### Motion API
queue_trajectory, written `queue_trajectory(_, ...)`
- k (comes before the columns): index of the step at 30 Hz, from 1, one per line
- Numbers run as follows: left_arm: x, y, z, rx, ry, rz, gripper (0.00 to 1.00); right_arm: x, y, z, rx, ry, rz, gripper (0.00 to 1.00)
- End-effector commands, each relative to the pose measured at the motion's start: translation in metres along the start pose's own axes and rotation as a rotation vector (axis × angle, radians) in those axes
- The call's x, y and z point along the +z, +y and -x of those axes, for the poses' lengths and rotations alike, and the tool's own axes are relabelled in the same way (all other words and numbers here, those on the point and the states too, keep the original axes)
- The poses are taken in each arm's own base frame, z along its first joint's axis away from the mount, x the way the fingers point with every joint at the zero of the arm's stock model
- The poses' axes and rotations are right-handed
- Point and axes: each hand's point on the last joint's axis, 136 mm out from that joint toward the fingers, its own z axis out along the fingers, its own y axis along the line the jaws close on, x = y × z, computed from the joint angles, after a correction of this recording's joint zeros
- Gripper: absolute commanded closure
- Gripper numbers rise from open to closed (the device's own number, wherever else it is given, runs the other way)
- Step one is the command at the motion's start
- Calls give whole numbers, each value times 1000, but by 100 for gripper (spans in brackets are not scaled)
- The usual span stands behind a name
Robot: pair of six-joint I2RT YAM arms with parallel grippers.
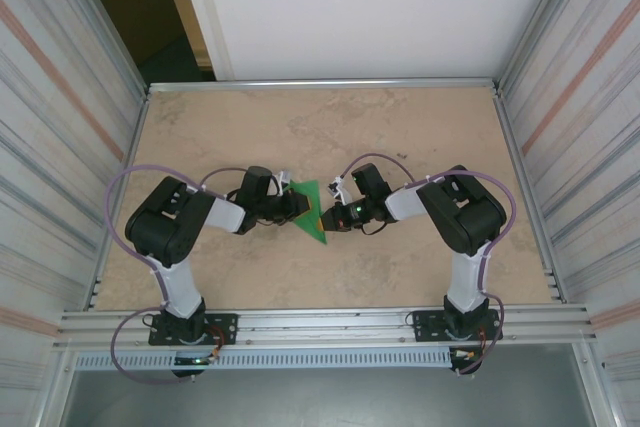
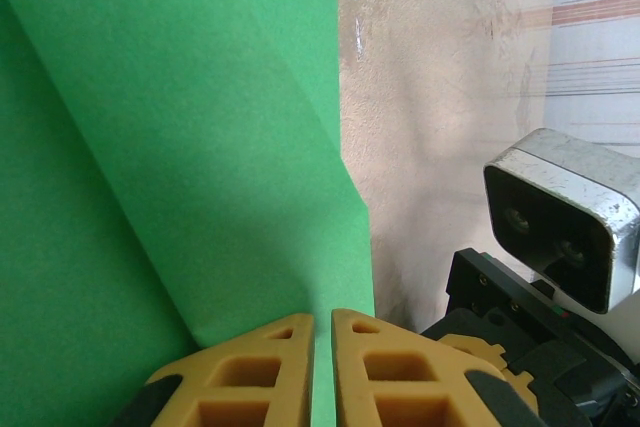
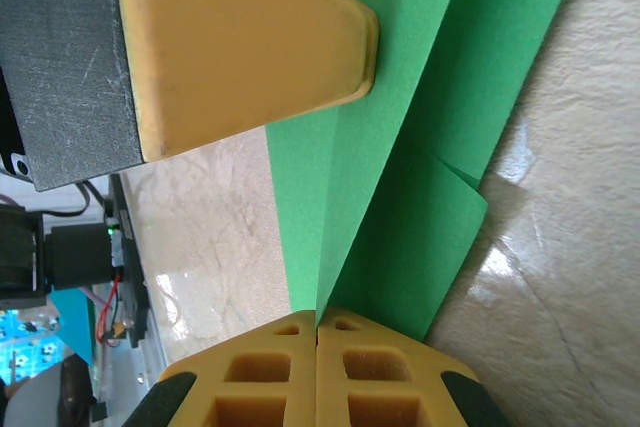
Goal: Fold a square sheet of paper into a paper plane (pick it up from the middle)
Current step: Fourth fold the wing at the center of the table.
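Square sheet of paper (image 1: 312, 209): thin, matte, bright green, folded to triangular outline with crisp creases and layered flaps, at centre of your mottled beige table (image 1: 400, 137). Left gripper (image 2: 322, 319) rests on one edge, nearly closed. Right gripper (image 3: 317, 317) clamped tight on opposite edge. Fingers (image 3: 250, 37) yellow, wedge-shaped.

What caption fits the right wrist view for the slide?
Right gripper shut on the folded green paper, left gripper's fingers resting on it from opposite, over the marbled table.
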Motion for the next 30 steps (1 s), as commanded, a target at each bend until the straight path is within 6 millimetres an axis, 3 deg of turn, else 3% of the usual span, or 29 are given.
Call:
queue_trajectory(1, 5, 37, -18, -52, 51, 121, 87, -6, -57, -35, 168, 49, -238, 91)
queue_trajectory(9, 3, 53, -28, -76, 78, 202, 87, -31, -5, -7, 155, -46, -108, 68)
queue_trajectory(16, 8, 47, -28, -60, 92, 195, 87, -60, 13, 7, 143, -137, -147, 68)
queue_trajectory(22, 10, 49, -29, -65, 96, 203, 87, -49, 11, 2, 118, -98, -292, 76)
queue_trajectory(30, 9, 50, -31, -79, 98, 219, 87, -29, 13, -2, 92, -50, -415, 66)
